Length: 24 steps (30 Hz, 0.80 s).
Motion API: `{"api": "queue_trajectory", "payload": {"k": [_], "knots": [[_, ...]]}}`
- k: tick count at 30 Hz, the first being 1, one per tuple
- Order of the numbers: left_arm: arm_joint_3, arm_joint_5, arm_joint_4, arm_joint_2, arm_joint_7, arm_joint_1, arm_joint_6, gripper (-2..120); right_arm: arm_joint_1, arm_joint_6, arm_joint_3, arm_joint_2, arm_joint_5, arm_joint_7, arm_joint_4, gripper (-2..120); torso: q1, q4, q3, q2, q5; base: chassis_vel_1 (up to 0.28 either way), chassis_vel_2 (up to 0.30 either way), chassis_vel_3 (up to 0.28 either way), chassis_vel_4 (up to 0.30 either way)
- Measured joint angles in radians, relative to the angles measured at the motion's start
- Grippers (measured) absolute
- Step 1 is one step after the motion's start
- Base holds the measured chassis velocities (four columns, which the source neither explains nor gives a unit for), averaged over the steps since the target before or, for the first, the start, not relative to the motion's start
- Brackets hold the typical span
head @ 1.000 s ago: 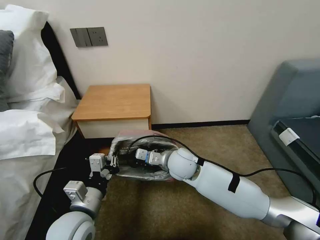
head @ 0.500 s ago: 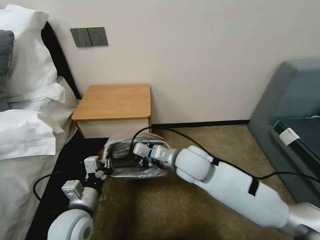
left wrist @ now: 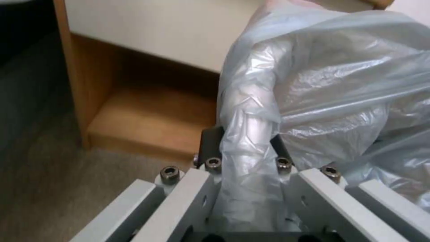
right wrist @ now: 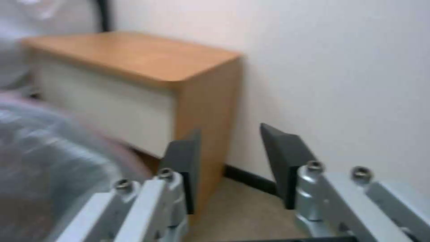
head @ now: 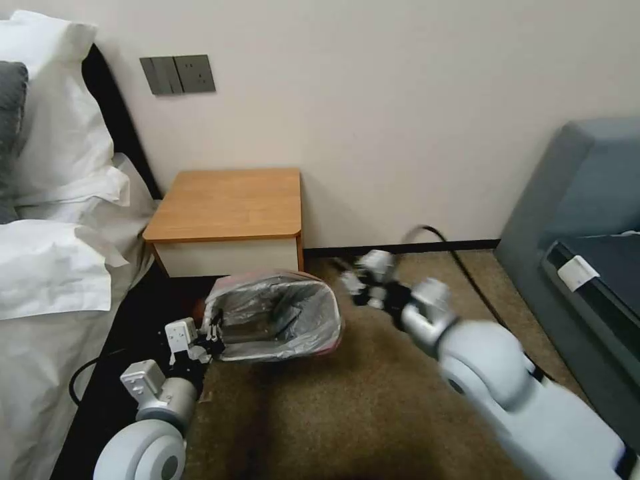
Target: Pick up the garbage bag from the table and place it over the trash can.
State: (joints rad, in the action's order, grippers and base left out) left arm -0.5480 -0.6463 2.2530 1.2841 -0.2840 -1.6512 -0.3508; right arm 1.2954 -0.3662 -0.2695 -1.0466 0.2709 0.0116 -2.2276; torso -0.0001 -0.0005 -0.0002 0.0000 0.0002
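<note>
The garbage bag (head: 273,313), crinkled grey plastic with a pinkish rim, stands open-mouthed on the floor in front of the table (head: 227,203). It is draped over the trash can, whose walls are covered by it. My left gripper (head: 215,333) is at the bag's left rim, shut on a fold of the garbage bag (left wrist: 313,84). In the left wrist view that plastic runs between the left gripper (left wrist: 244,144) fingers. My right gripper (head: 350,277) hangs open to the right of the bag, clear of it. The right wrist view shows the right gripper (right wrist: 233,158) with nothing between its fingers, facing the table (right wrist: 125,57).
A bed with white pillows (head: 53,253) fills the left side, close to my left arm. A grey sofa (head: 587,220) stands at the right. Brown carpet (head: 347,407) lies open in front of the bag. A socket panel (head: 178,73) is on the wall.
My right gripper has come out of the bag's mouth and swung right, over the carpet. The bag's mouth now stands wide open. My left gripper kept its hold and shifted slightly down and left.
</note>
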Motion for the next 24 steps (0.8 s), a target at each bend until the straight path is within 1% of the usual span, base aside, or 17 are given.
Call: {"api": "queue_trajectory", "payload": {"k": [1, 2, 4, 5, 9, 10, 14, 15, 16, 18, 24], "knots": [[0.007, -0.011, 0.004, 0.000, -0.011, -0.003, -0.012, 5, 0.032, 0.025, -0.032, -0.028, -0.024, 0.017, 0.001, 45, 0.000, 0.0002, 0.000, 0.000, -0.0001, 0.000, 0.000, 0.000, 0.000], [0.007, -0.011, 0.004, 0.000, -0.011, -0.003, -0.012, 5, 0.032, 0.025, -0.032, -0.028, -0.024, 0.017, 0.001, 45, 0.000, 0.0002, 0.000, 0.000, -0.0001, 0.000, 0.000, 0.000, 0.000], [0.017, -0.036, 0.020, 0.001, -0.033, -0.009, -0.044, 5, 0.057, 0.073, -0.075, -0.075, -0.072, 0.036, 0.018, 55, 0.000, 0.0003, 0.000, 0.000, -0.0001, 0.000, 0.000, 0.000, 0.000], [0.017, -0.036, 0.020, 0.001, -0.033, -0.009, -0.044, 5, 0.057, 0.073, -0.075, -0.075, -0.072, 0.036, 0.018, 55, 0.000, 0.0003, 0.000, 0.000, -0.0001, 0.000, 0.000, 0.000, 0.000], [0.039, -0.060, 0.048, 0.003, -0.059, -0.044, -0.082, 5, 0.067, 0.118, -0.100, -0.131, -0.130, 0.038, 0.035, 74, 0.000, 0.0006, 0.000, 0.000, -0.0001, 0.000, 0.000, 0.000, 0.000], [0.039, -0.060, 0.048, 0.003, -0.059, -0.044, -0.082, 5, 0.067, 0.118, -0.100, -0.131, -0.130, 0.038, 0.035, 74, 0.000, 0.0006, 0.000, 0.000, -0.0001, 0.000, 0.000, 0.000, 0.000], [0.049, -0.057, 0.053, 0.006, -0.065, -0.074, -0.086, 5, 0.081, 0.131, -0.094, -0.160, -0.155, 0.036, 0.036, 92, 0.000, 0.0006, 0.000, 0.000, -0.0002, 0.000, 0.000, 0.000, 0.000], [0.049, -0.057, 0.053, 0.006, -0.065, -0.074, -0.086, 5, 0.081, 0.131, -0.094, -0.160, -0.155, 0.036, 0.036, 92, 0.000, 0.0006, 0.000, 0.000, -0.0002, 0.000, 0.000, 0.000, 0.000], [0.051, -0.054, 0.054, 0.007, -0.065, -0.081, -0.086, 5, 0.084, 0.133, -0.093, -0.166, -0.160, 0.036, 0.036, 96, 0.000, 0.0006, 0.000, 0.000, -0.0001, 0.000, 0.000, 0.000, 0.000], [0.060, -0.037, 0.054, 0.011, -0.075, -0.095, -0.086, 5, 0.088, 0.137, -0.091, -0.175, -0.166, 0.035, 0.038, 100, 0.000, 0.0006, 0.000, 0.000, -0.0002, 0.000, 0.000, 0.000, 0.000], [0.087, -0.019, 0.046, 0.021, -0.098, -0.111, -0.090, 5, 0.096, 0.145, -0.091, -0.177, -0.176, 0.032, 0.039, 100, 0.000, 0.0006, 0.000, 0.000, -0.0001, 0.000, 0.000, 0.000, 0.000]]}}
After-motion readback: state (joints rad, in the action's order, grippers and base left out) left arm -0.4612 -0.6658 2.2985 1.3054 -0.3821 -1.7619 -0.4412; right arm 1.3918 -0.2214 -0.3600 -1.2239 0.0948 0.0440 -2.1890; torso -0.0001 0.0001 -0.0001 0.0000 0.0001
